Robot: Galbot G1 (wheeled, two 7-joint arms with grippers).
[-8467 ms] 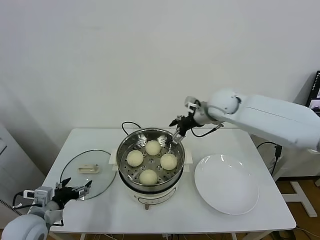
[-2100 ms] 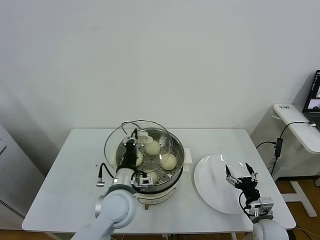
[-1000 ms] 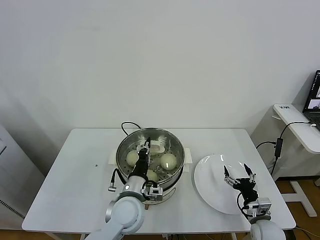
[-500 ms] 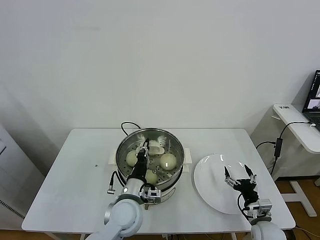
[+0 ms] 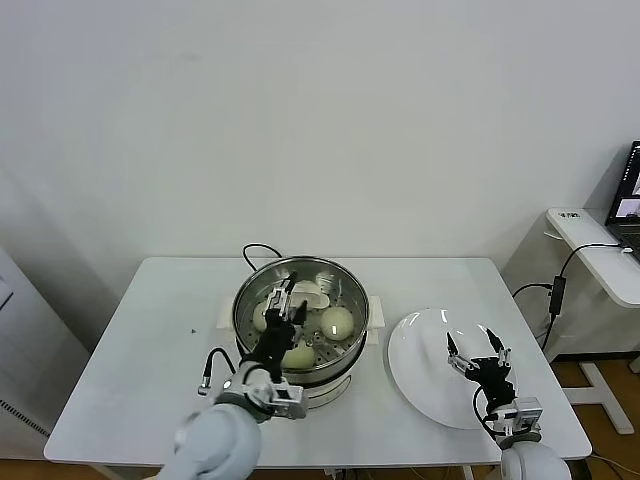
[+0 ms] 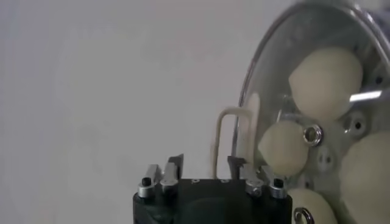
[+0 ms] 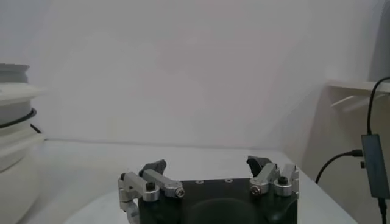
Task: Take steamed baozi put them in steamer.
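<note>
With all four baozi (image 5: 337, 322) inside the steamer (image 5: 352, 345) at frame centre, lid (image 5: 322, 276) on, my left fingers (image 5: 282, 299) stand wide; right fingers (image 5: 479, 352) wide, lower right

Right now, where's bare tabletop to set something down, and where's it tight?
Free: the table's left part, from its left edge to the steamer, and the back right corner behind the plate. The plate holds nothing, but the right hand hovers open over it. Crowded: the middle, where the left hand sits open at the lid on the steamer, buns inside.
</note>
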